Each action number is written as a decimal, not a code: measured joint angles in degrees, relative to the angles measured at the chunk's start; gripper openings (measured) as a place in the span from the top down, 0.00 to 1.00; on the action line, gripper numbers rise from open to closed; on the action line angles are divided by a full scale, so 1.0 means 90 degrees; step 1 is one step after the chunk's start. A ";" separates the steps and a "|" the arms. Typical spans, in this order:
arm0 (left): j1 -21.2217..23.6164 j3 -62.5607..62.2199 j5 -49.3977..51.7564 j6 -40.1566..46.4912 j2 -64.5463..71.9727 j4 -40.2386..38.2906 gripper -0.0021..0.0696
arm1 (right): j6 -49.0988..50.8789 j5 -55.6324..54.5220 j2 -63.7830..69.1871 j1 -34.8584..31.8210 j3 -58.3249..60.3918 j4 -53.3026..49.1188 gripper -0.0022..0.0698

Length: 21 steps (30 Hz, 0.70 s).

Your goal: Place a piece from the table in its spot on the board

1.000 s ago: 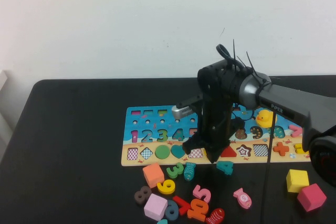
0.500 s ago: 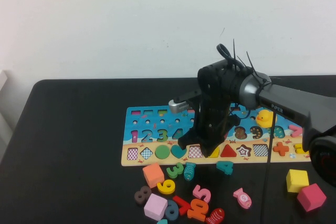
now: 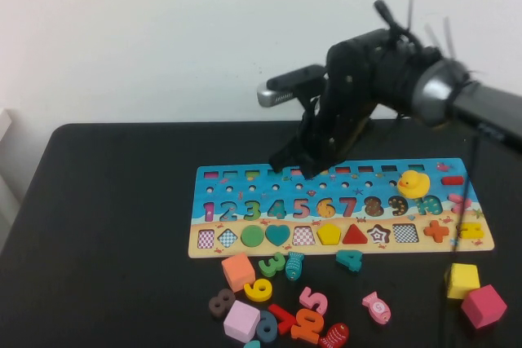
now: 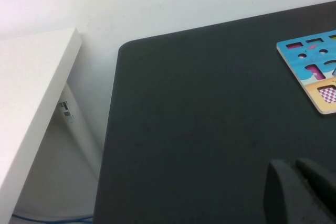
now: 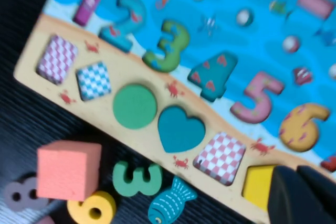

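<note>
The puzzle board (image 3: 232, 248) lies mid-table, with a yellow pentagon (image 3: 329, 234) seated in its bottom row. My right gripper (image 3: 295, 165) hangs high over the board's far edge, shut and empty. In the right wrist view its fingertips (image 5: 302, 195) are together above the yellow pentagon (image 5: 257, 184) and the board (image 5: 231, 40). Loose pieces lie in front of the board: an orange cube (image 3: 238, 271), a green 3 (image 3: 272, 265), a teal fish (image 3: 294, 266) and a teal 4 (image 3: 349, 260). My left gripper (image 4: 296, 192) is shut and empty over bare table, left of the board's corner (image 4: 315, 66).
A yellow duck (image 3: 413, 182) sits on the board's right part. More pieces lie near the front edge: a yellow 6 (image 3: 258, 289), a lilac cube (image 3: 242, 320), a pink fish (image 3: 377, 307), a yellow cube (image 3: 462, 279) and a pink cube (image 3: 484, 306). A white shelf (image 4: 31, 108) stands beyond the table's left edge.
My right gripper has risen from the board's bottom row and drawn back toward the far edge. The yellow pentagon now shows in its slot.
</note>
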 joint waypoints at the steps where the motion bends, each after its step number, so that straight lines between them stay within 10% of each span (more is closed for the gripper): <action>1: 0.0000 0.0000 0.0000 0.0000 0.0000 0.0000 0.97 | 0.0000 -0.0228 -0.0224 0.0000 0.0216 -0.0014 0.94; 21: 0.0000 0.0000 0.0000 0.0000 0.0000 0.0000 0.97 | -0.0426 -0.3971 -0.7146 0.0461 0.6353 -0.0026 0.94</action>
